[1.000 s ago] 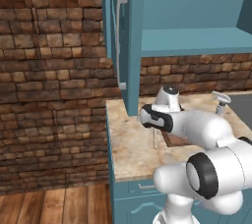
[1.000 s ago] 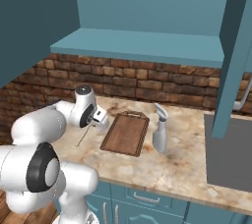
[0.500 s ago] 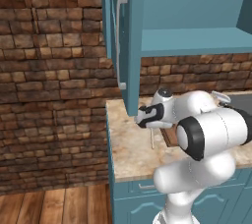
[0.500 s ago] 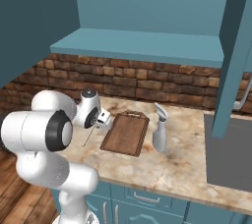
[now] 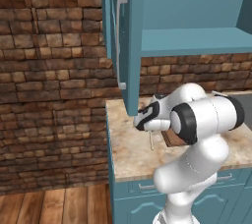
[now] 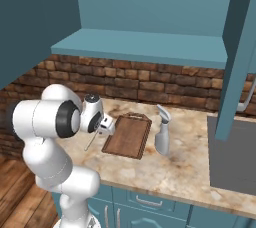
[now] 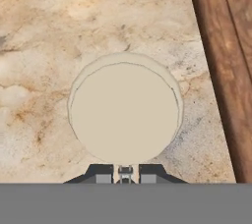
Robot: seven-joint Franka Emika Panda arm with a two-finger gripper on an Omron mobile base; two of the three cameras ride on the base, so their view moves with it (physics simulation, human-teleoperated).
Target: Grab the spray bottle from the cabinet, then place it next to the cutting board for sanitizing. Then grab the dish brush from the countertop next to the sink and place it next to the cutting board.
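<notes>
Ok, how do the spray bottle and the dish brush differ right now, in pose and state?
The spray bottle stands upright on the countertop, free, right of the cutting board. The dish brush hangs handle-down in the gripper, on the board's other side. The bottle is stout and grey-white, the brush thin and beige. Both sit close beside the board.

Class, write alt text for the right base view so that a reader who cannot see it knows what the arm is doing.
The white arm's hand holds a thin dish brush hanging down over the marbled countertop, just left of the dark wooden cutting board. A pale spray bottle stands upright on the board's right, below the open teal cabinet.
</notes>
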